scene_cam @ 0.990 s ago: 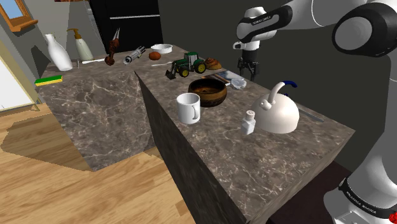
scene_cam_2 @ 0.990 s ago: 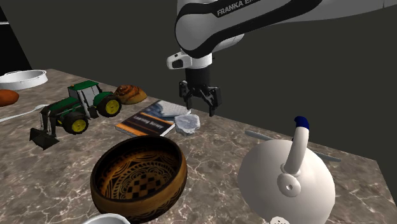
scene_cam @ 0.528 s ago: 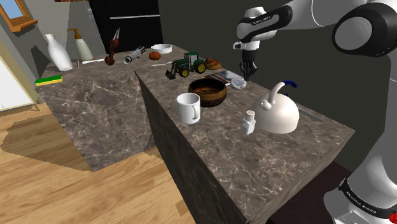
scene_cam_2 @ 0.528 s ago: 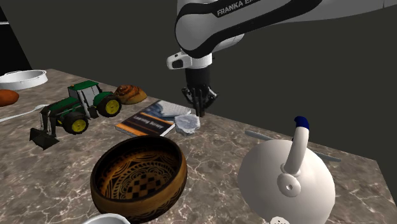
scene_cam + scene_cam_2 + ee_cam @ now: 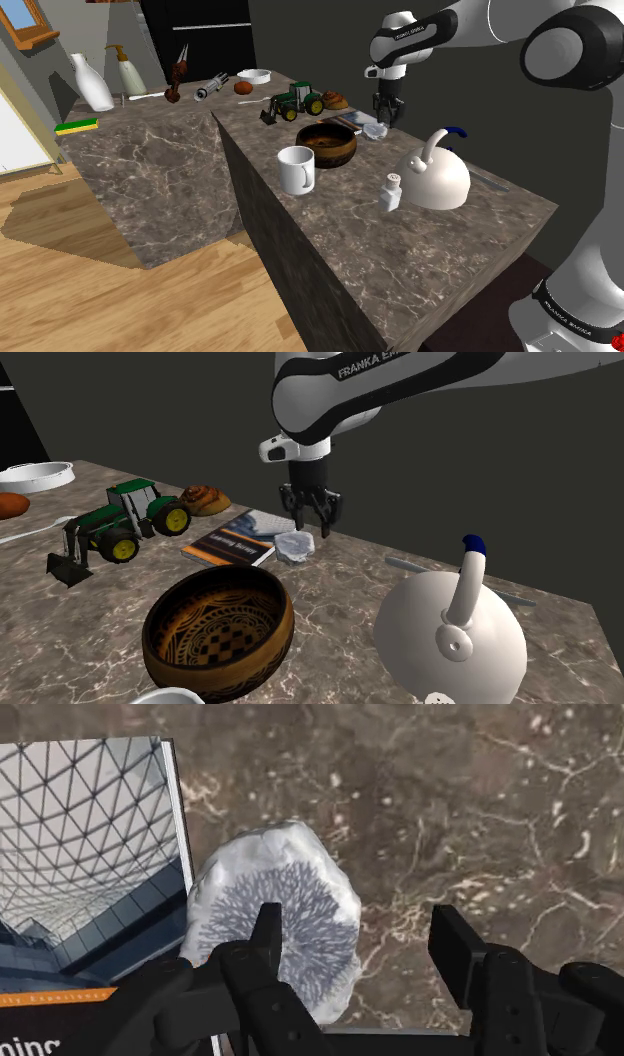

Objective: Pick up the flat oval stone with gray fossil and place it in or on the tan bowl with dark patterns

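Black, the gripper (image 5: 310,528) had spread its fingers again after pinching shut, hovering over the grey-veined stone (image 5: 295,546) on the counter (image 5: 350,597) beside a book (image 5: 232,540), at one o'clock from the brown patterned bowl (image 5: 215,597), whose inside lay bare.

Shoulder view high, far; second exterior low, near; both share bowl (image 5: 327,160).

Room as I view it: a brown veined marble bench (image 5: 330,230) lies directly under the claw (image 5: 312,528), with a second block of it farther off. A dark grey wall (image 5: 450,442) rises just behind the claw. Well beyond it I see a plank wood floor (image 5: 130,300), a black cabinet (image 5: 195,35) and a wood-framed window (image 5: 25,20).
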Controlling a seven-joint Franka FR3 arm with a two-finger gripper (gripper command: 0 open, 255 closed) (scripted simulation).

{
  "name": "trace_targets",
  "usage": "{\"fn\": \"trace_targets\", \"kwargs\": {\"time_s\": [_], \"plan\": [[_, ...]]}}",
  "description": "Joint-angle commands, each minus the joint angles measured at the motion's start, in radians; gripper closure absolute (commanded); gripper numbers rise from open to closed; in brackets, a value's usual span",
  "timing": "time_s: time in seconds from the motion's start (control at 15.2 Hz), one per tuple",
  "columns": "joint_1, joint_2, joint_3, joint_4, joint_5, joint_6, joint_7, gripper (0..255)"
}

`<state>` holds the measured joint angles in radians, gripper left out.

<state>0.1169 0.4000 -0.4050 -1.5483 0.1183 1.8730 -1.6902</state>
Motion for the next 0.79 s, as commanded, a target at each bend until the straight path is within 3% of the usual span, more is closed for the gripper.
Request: {"fn": "trace_targets", "kwargs": {"time_s": [0.0,0.26,0.73], "plan": [[0.003,0.015,0.026,0.013,-0.004,0.015,-0.091,0],[0.018,0.03,0.088,0.017,-0.019,0.058,-0.296,0],[0.016,0.055,0.093,-0.042,-0.009,0.14,-0.302,0]]}}
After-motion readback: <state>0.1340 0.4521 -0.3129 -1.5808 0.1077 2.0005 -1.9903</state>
